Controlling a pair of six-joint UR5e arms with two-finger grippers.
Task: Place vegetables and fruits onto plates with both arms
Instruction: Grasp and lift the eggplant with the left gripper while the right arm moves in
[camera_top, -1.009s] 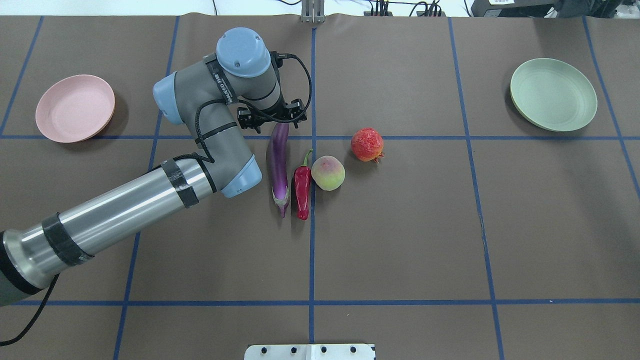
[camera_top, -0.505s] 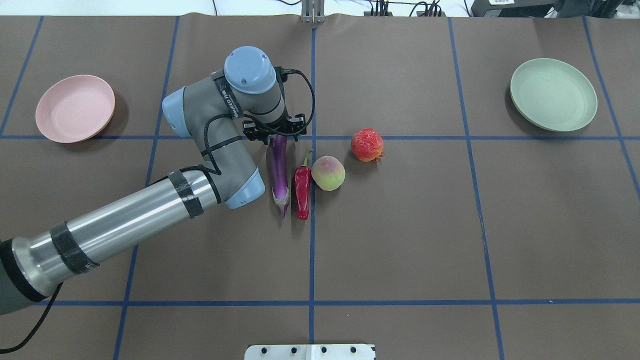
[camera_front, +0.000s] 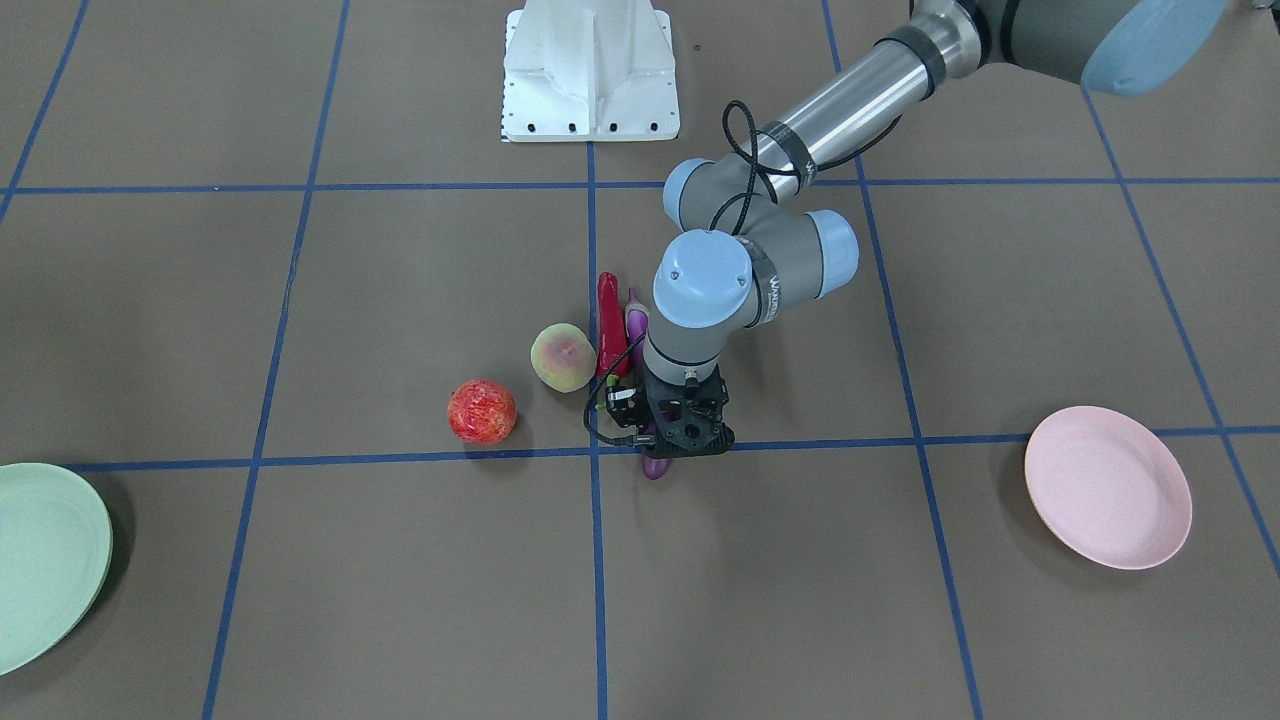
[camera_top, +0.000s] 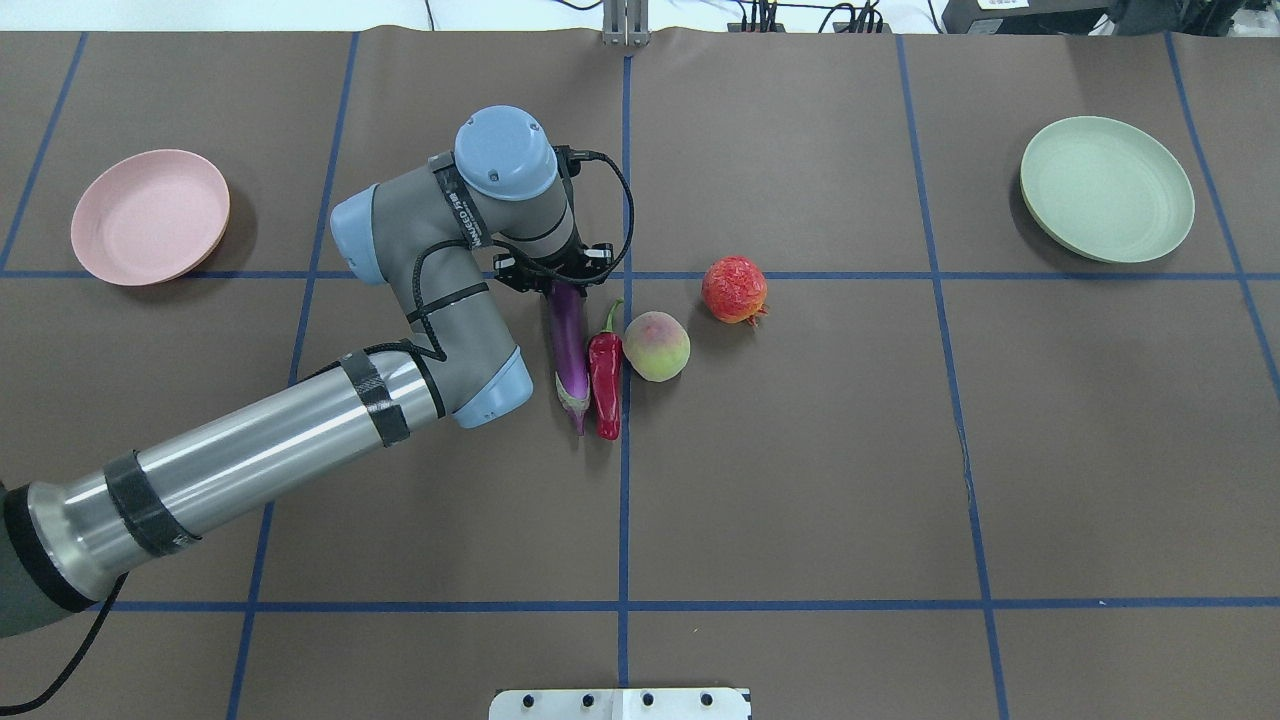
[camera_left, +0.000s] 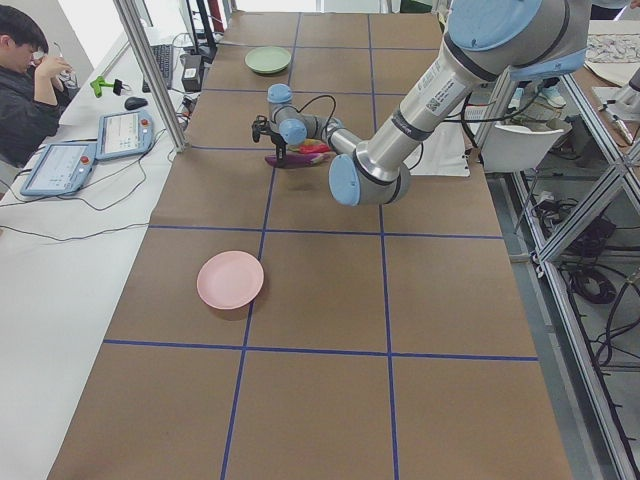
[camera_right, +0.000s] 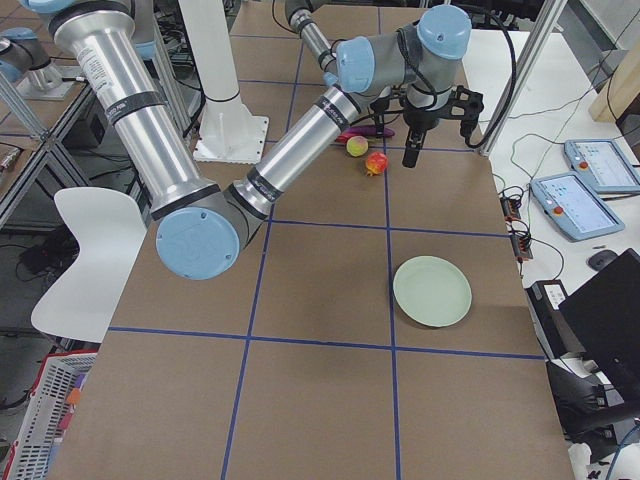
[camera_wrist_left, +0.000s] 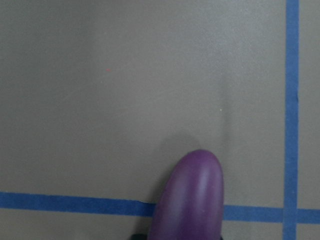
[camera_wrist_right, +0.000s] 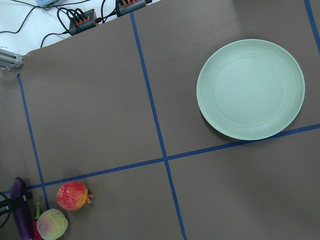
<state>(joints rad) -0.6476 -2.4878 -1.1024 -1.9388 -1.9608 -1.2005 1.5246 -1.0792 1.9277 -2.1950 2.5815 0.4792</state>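
The brown table (camera_top: 800, 480) has blue tape lines (camera_top: 623, 500). The eggplant (camera_top: 568, 340) lies near its middle, right beside the chili pepper (camera_top: 604, 375). My left gripper (camera_top: 556, 272) sits over its round end; I cannot tell if my fingers squeeze it. I should grip softly and lift straight up, so the chili pepper does not roll, then carry it to the pink plate (camera_top: 150, 215). My right gripper (camera_right: 412, 150) hangs high, open. My wrist band (camera_top: 465, 205) has letters too small to read

Purple eggplant (camera_top: 567, 340), red chili (camera_top: 604, 385) (green stem (camera_top: 616, 313)), mottled red-orange fruit (camera_top: 734, 289), pink plate (camera_top: 150, 217), mint plate (camera_top: 1107, 189), blue-lined brown table (camera_top: 800, 480).
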